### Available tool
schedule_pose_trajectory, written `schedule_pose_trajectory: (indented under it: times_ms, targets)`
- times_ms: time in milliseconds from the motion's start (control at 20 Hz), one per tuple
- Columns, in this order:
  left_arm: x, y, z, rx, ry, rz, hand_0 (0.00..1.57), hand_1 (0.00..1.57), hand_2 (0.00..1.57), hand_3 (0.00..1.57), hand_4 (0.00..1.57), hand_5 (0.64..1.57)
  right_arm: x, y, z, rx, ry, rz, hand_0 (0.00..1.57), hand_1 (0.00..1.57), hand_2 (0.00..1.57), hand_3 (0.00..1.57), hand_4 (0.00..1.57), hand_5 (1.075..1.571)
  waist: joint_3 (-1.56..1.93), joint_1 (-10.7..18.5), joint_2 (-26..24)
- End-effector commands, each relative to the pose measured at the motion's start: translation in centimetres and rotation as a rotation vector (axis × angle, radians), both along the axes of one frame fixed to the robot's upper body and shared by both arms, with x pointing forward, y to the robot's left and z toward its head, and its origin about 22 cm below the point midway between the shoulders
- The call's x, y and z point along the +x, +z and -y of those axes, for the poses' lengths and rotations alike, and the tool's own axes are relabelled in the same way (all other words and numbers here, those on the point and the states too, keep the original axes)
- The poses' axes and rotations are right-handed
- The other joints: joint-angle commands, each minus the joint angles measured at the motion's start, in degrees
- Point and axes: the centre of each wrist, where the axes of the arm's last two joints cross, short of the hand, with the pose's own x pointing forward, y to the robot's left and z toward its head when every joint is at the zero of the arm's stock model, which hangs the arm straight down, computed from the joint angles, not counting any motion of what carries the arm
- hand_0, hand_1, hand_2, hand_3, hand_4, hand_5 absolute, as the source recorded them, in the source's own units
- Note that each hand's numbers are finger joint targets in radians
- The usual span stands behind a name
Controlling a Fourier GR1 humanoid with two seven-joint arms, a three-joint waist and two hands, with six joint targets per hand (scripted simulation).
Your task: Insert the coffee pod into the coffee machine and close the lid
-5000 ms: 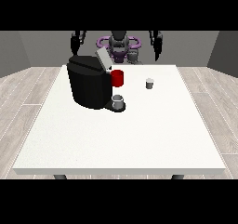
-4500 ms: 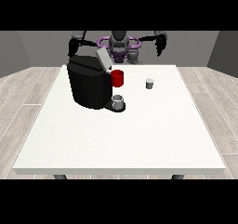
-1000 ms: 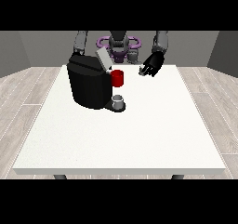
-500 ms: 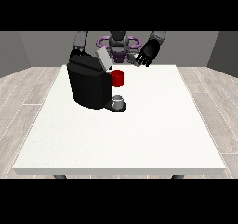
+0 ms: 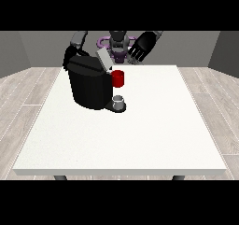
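As the lid [image 5: 103, 59] stands raised, I log insertion and closing as outstanding. Front view: boxy matte-black coffee machine [image 5: 89, 82], upper left of white worktop [image 5: 140, 135]; red part [image 5: 118, 78] and grey cup [image 5: 119, 101] at its front. Hand at the view's right [image 5: 142, 45], upper centre, fingers spread; coffee pod not discernible. Other hand partly hidden.

A glossy black boxy coffee machine [image 5: 89, 86] with a raised pale grey lid [image 5: 104, 60] and red front piece [image 5: 118, 78] stands near the plain white tabletop's [image 5: 154, 135] far left corner, a silver-grey cup [image 5: 119, 101] at its base. Behind, a black hand [image 5: 141, 47] at the view's right; pale wood-plank floor [image 5: 23, 102] surrounds.
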Motion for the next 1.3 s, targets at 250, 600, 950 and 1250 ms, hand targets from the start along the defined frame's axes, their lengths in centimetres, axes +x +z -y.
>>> schedule_pose_trajectory:
  times_ms: [250, 600, 950, 1250]
  targets:
    - [1.0, 5.5, 1.7, -0.015, 0.032, 0.076, 1.2, 1.2, 1.27, 1.26, 0.49, 1.571, 1.9, 3.1, 1.7, 0.012, 0.009, 0.062, 0.0, 0.0, 0.0, 0.0, 0.26, 1.571, 0.02, -3.0, 4.2]
    - [1.1, 8.9, -0.6, -0.001, 0.052, 0.155, 1.29, 1.29, 1.32, 1.26, 0.48, 1.571, 2.1, 4.4, -1.0, -0.013, 0.03, 0.156, 0.0, 0.0, 0.0, 0.0, 0.06, 1.571, 0.0, -5.4, 10.0]
    - [1.4, 10.2, 1.4, 0.029, 0.035, 0.154, 1.17, 1.17, 1.24, 1.22, 0.46, 1.571, 3.0, 4.5, 0.6, -0.015, -0.001, 0.135, 0.0, 0.0, 0.0, 0.0, 0.0, 1.571, 0.03, -5.0, 11.0]
    - [1.4, 11.1, 1.6, 0.034, -0.004, 0.147, 1.25, 1.25, 1.29, 1.22, 0.43, 1.571, 4.0, 5.5, -1.0, 0.002, -0.044, 0.144, 0.0, 0.0, 0.0, 0.0, 0.03, 1.571, 0.02, -2.6, 12.1]
